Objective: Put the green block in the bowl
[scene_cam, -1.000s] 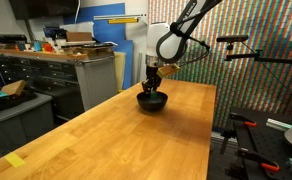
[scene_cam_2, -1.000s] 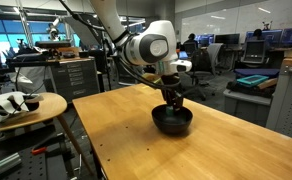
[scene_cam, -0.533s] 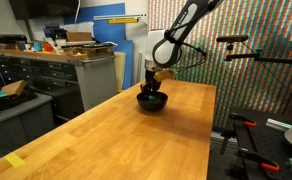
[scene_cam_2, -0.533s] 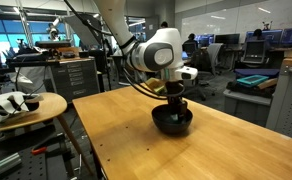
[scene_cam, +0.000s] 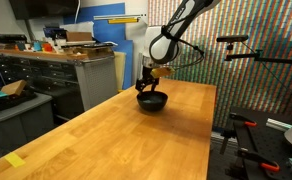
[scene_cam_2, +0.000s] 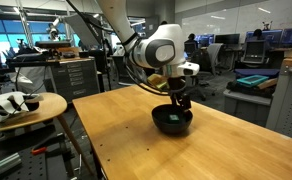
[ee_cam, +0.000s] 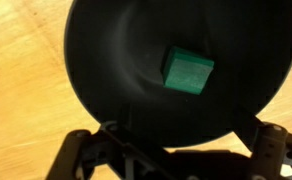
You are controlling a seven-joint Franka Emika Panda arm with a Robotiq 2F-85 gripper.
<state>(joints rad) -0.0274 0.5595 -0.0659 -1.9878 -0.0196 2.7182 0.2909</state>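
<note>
- The small dark green block lies inside the shallow round glossy black bowl, near its middle, touching no finger;
- the gripper hangs above with jaws spread wide, empty; its fingers show at the bowl's 7 and 5 o'clock;
- in both exterior views the bowl sits on the light wooden table.

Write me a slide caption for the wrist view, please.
Green block resting in the black bowl, directly beneath the open gripper.
</note>
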